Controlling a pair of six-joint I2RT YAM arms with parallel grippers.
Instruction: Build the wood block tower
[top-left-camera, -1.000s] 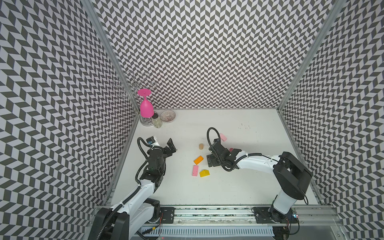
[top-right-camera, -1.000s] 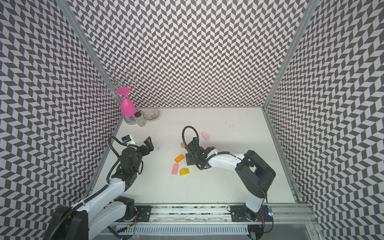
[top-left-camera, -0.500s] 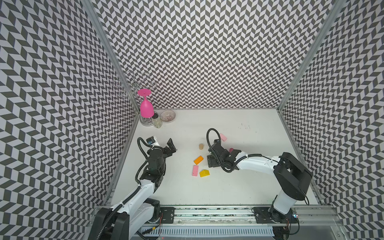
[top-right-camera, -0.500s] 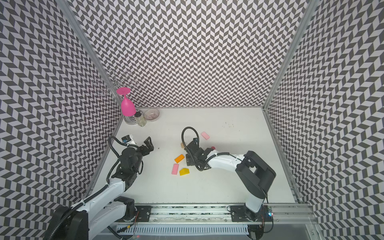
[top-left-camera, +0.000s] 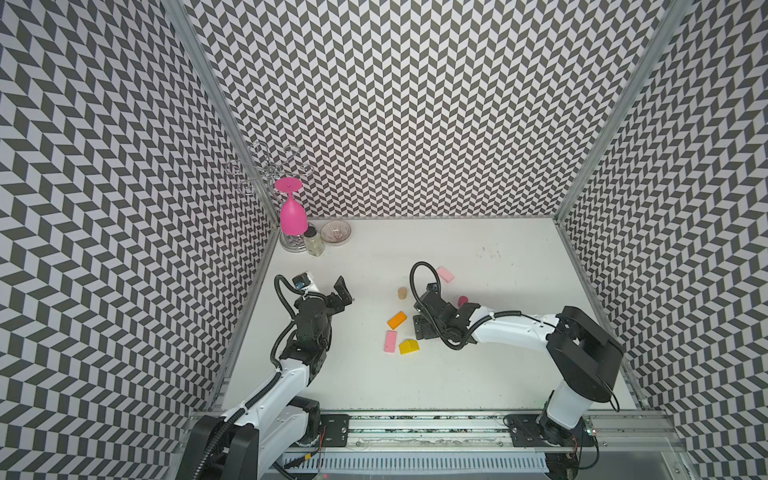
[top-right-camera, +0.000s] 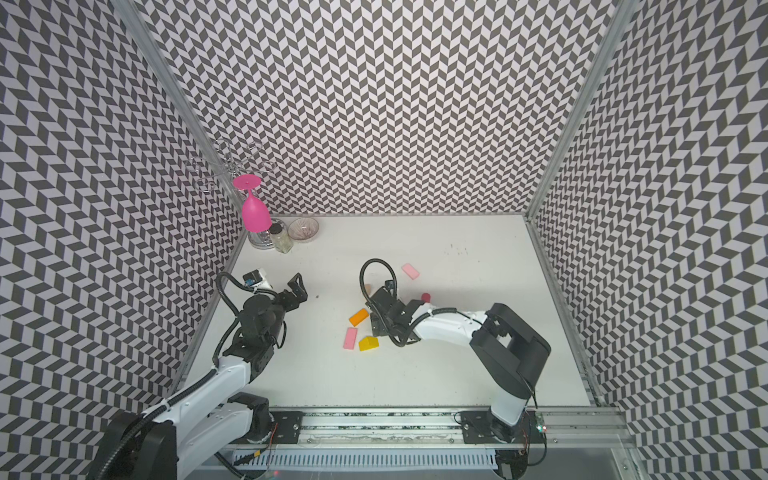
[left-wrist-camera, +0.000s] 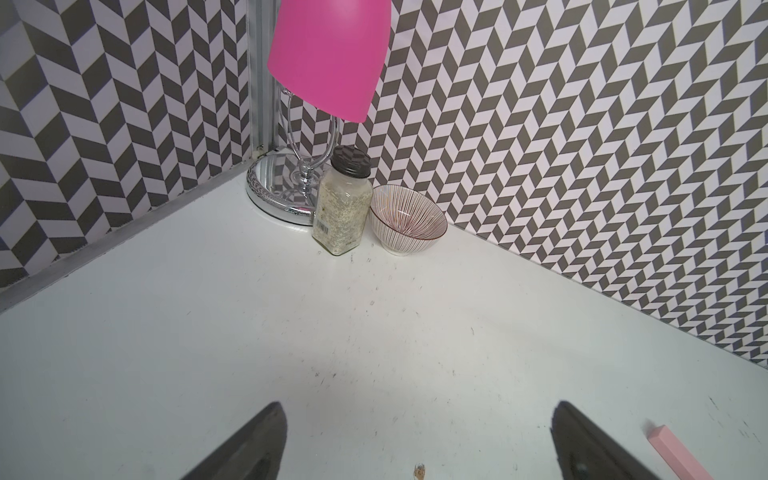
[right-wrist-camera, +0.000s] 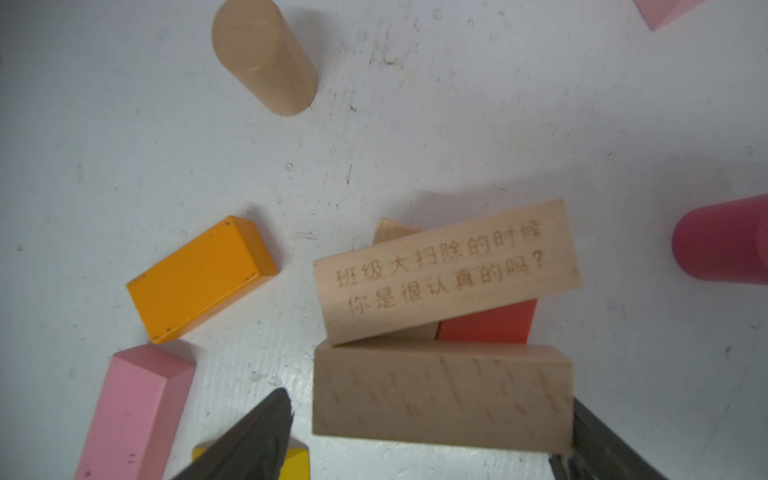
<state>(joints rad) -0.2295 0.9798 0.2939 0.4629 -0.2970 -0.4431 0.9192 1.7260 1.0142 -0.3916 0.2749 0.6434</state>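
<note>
1. Yellow block (top-left-camera: 409, 346) and pink bar (top-left-camera: 390, 341) are lying side by side nearest the front edge of the desk (top-left-camera: 415, 386)
2. Right gripper (right-wrist-camera: 430, 399) is hovering mid-desk, jaws spread astride a tan bar (right-wrist-camera: 457, 386), one finger (right-wrist-camera: 598, 440) touching its end, a gap showing at the other
3. Just beyond, the tower (right-wrist-camera: 446, 291) is standing: engraved bar (right-wrist-camera: 446, 266) resting askew on a red block (right-wrist-camera: 486, 326) and tan piece (right-wrist-camera: 390, 230)
4. Orange block (top-left-camera: 397, 320), tan cylinder (top-left-camera: 402, 293) and red cylinder (top-left-camera: 462, 300) are lying around it, a pale block (top-left-camera: 444, 274) farther back
5. Left gripper (left-wrist-camera: 417, 404) is hanging near the left edge, jaws wide, empty
6. Goblet (top-left-camera: 293, 216) is hanging from a rack (left-wrist-camera: 266, 191) in the far left corner, jar (top-left-camera: 313, 241) and bowl (top-left-camera: 336, 232) beside
</note>
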